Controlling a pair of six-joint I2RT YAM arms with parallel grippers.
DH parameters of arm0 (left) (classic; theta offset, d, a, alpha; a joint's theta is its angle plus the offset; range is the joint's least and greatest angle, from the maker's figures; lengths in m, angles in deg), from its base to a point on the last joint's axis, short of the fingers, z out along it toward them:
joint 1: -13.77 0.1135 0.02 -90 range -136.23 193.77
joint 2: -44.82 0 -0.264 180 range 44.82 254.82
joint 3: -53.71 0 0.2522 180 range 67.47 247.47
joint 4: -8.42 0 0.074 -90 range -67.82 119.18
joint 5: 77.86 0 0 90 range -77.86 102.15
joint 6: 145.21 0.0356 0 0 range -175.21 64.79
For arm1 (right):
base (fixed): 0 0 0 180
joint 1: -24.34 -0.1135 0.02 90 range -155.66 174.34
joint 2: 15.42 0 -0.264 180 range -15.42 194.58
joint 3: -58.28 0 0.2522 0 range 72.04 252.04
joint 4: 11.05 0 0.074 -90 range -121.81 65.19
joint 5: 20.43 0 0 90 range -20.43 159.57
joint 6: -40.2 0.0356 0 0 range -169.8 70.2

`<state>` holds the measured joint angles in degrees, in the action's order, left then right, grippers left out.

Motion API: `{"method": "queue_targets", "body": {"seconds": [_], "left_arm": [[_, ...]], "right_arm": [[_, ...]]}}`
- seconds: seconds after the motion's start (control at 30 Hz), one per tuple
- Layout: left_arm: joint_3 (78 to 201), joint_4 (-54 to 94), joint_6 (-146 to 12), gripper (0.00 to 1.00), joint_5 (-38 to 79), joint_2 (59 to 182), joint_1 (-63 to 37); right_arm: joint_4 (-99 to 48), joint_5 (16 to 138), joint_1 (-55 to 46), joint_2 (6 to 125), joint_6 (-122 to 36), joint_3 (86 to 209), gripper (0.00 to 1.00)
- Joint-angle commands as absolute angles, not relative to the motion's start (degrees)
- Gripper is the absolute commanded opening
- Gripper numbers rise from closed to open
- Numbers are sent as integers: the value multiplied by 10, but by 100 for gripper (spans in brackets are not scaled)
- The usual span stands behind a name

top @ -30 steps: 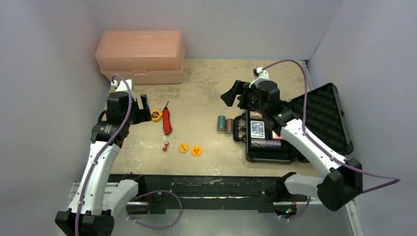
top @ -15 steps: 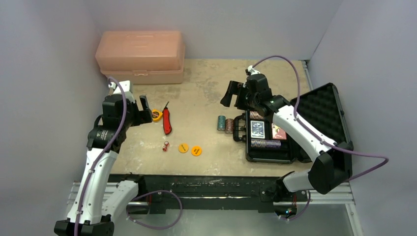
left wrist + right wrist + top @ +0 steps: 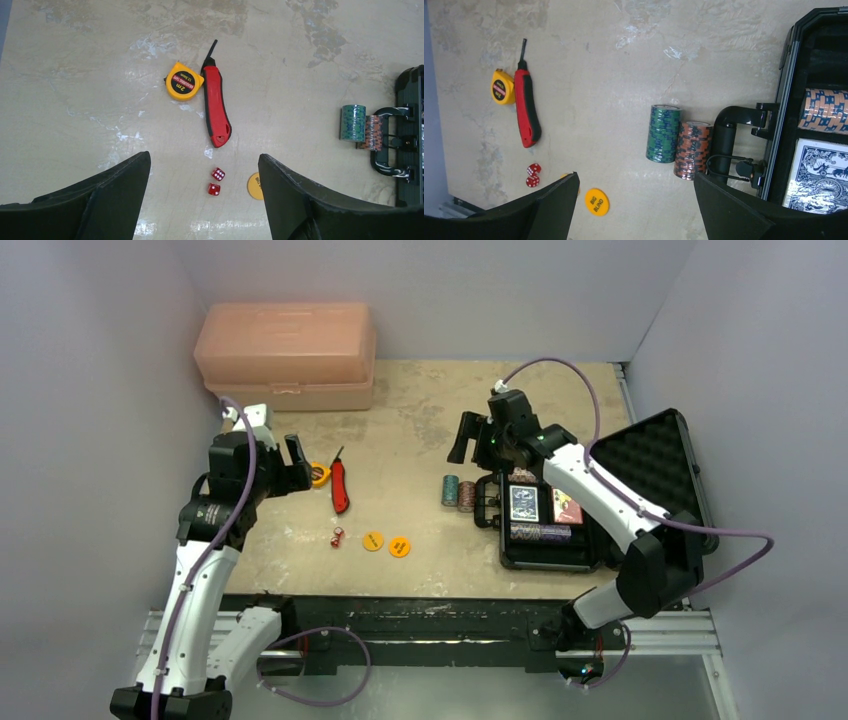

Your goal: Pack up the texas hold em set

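The black case (image 3: 600, 502) lies open at the right, with its egg-crate foam lid (image 3: 655, 475) folded back. It holds a blue card deck (image 3: 524, 504), a red deck (image 3: 566, 508) and chip rows (image 3: 540, 533). A green chip stack (image 3: 450, 489) and an orange chip stack (image 3: 467, 495) stand by its handle (image 3: 730, 137). Two red dice (image 3: 337, 537) and two orange discs (image 3: 385, 543) lie on the table. My right gripper (image 3: 470, 436) is open and empty above the chip stacks (image 3: 663, 133). My left gripper (image 3: 290, 462) is open and empty beside the tape measure.
A peach plastic toolbox (image 3: 287, 355) stands at the back left. A yellow tape measure (image 3: 318, 474) and a red utility knife (image 3: 341, 485) lie left of centre. Grey walls close in on the left, back and right.
My right arm has lowered its gripper. My left arm shifted slightly at first, then held still.
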<state>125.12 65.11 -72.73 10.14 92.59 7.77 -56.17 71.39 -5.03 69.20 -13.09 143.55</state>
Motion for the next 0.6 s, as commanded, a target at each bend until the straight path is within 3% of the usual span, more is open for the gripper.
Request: {"method": "queue_targets", "body": {"seconds": [0.0,0.57], "left_arm": [[1256,641,-737,78,117,924,81],[1252,640,-738,74,119,910,73]], "right_arm": [[-582,697,-56,699,-114,1449,87],[-591,670,-71,767,-83,1434,65]]}}
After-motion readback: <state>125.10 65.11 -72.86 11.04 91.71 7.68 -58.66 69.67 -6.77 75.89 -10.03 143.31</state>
